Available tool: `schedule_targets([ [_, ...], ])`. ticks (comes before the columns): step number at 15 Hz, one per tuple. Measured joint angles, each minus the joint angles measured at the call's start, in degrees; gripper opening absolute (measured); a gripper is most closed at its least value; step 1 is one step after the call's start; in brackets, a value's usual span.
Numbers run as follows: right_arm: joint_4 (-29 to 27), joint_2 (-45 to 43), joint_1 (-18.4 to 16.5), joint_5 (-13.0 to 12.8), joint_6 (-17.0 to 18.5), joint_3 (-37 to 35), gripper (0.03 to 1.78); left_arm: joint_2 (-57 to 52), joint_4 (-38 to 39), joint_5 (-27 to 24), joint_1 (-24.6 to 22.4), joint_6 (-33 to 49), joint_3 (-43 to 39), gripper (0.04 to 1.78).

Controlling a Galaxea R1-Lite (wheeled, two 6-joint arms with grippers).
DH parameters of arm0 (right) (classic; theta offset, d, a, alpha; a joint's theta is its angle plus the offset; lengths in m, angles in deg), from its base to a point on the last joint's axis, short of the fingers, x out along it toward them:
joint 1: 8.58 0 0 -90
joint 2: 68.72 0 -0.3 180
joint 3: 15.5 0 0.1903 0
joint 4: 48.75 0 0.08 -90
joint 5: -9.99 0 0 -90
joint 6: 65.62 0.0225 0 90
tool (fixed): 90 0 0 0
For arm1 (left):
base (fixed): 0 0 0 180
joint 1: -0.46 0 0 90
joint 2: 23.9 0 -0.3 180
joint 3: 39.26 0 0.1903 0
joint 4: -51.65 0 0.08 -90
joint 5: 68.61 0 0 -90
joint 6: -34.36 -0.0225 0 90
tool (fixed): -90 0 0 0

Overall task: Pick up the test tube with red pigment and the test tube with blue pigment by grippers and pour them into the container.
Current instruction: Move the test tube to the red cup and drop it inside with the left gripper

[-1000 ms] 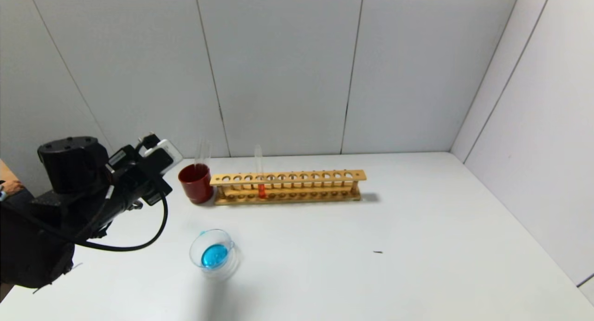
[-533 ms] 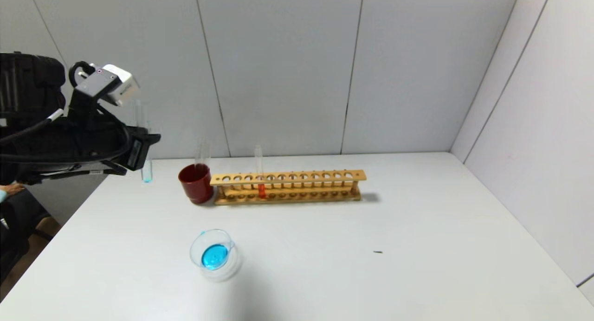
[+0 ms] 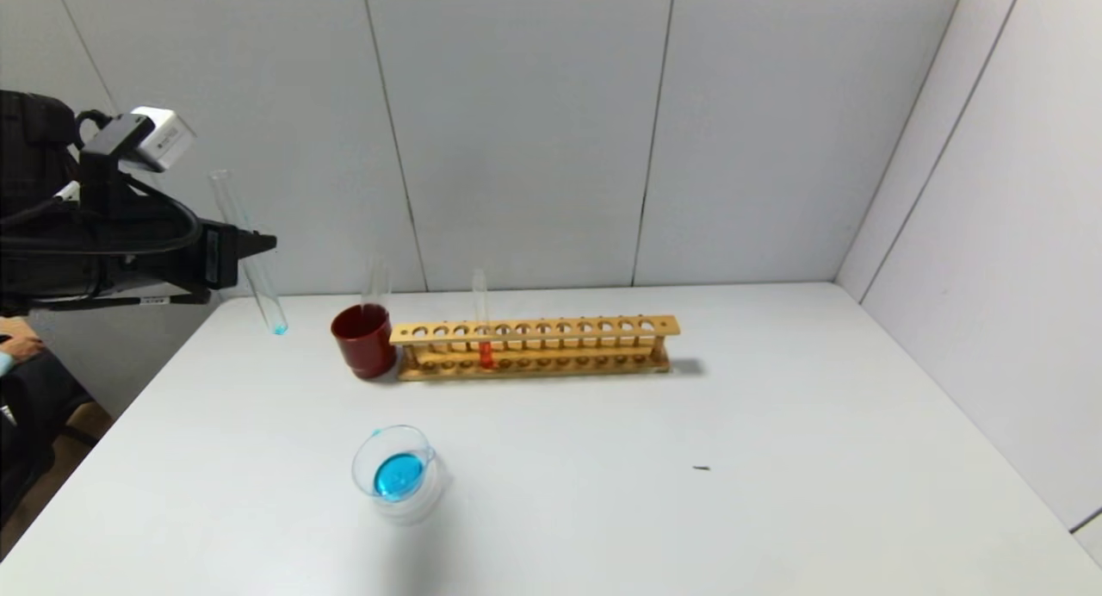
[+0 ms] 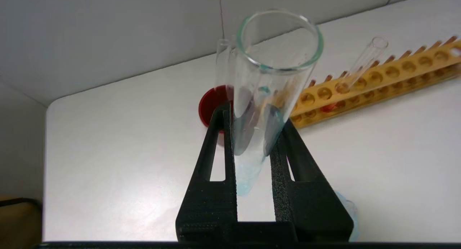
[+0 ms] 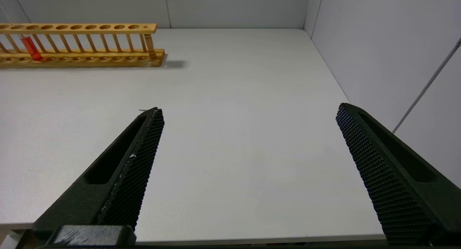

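Observation:
My left gripper (image 3: 250, 245) is shut on the test tube with blue pigment (image 3: 258, 286) and holds it above the table's far left corner, left of the red cup. The tube leans, mouth up, with only a trace of blue at its bottom. In the left wrist view the jaws of the left gripper (image 4: 254, 116) clamp the tube (image 4: 266, 80) at mid-length. The test tube with red pigment (image 3: 484, 346) stands in the wooden rack (image 3: 534, 346). The container (image 3: 398, 474) sits on the near left of the table and holds blue liquid. My right gripper (image 5: 250, 110) is open and empty, out of the head view.
A dark red cup (image 3: 364, 339) with a colourless tube (image 3: 374, 282) in it stands at the rack's left end. The white table (image 3: 689, 458) is walled at the back and right. A small dark speck (image 3: 701, 468) lies right of centre.
My left arm has risen from low beside the table and drawn slightly left. The blue tube, upright half a second ago, now leans with its mouth to the left.

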Motion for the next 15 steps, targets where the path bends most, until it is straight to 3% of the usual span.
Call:
schedule_targets([
  [3,0.0,0.0,0.0,0.0,0.0,0.0,1.75,4.1,0.8,-3.3,-1.3,4.4,3.0,0.32],
  [8,0.0,0.0,0.0,0.0,0.0,0.0,1.75,12.5,7.0,-3.4,-1.0,5.2,5.8,0.32],
  [15,0.0,0.0,0.0,0.0,0.0,0.0,1.75,23.6,7.5,-3.1,-0.7,5.1,14.2,0.32],
])
